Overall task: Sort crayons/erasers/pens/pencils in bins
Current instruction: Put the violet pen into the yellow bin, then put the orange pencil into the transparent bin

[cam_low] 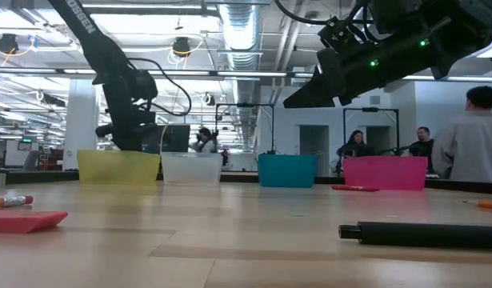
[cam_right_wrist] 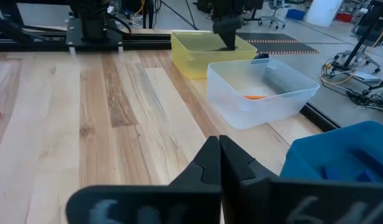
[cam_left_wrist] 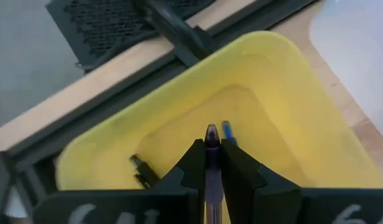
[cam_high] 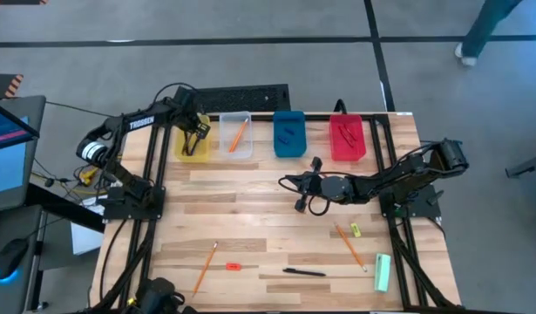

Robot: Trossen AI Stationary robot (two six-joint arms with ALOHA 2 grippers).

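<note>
The left gripper (cam_left_wrist: pixel 211 163) is hanging right over the yellow bin (cam_high: pixel 194 153), fingers clamped on a purple pen (cam_left_wrist: pixel 211 138) with the tip pointing down into the tray, likely so the pen drops inside rather than on the rim. Other pens (cam_left_wrist: pixel 141 171) are already lying in the yellow bin, so this looks like the pen tray. Next to the yellow bin a clear bin (cam_high: pixel 236 137) is holding an orange pencil (cam_high: pixel 237 133), then a blue bin (cam_high: pixel 289 134) with blue erasers, then a red bin (cam_high: pixel 347 138) farthest from it, holding reddish sticks, probably crayons. The right gripper (cam_high: pixel 299 192) is waiting over bare table, well apart from the yellow bin and nearer the blue one, fingers pressed together on nothing. Still unsorted: a red crayon in front of the red bin and, far from the yellow bin toward the table's near edge, two pencils (cam_high: pixel 206 266), a red eraser (cam_high: pixel 234 266), a black pen (cam_high: pixel 304 272), a yellow eraser (cam_high: pixel 356 230). A pale green bar (cam_high: pixel 383 272) is lying there too.
</note>
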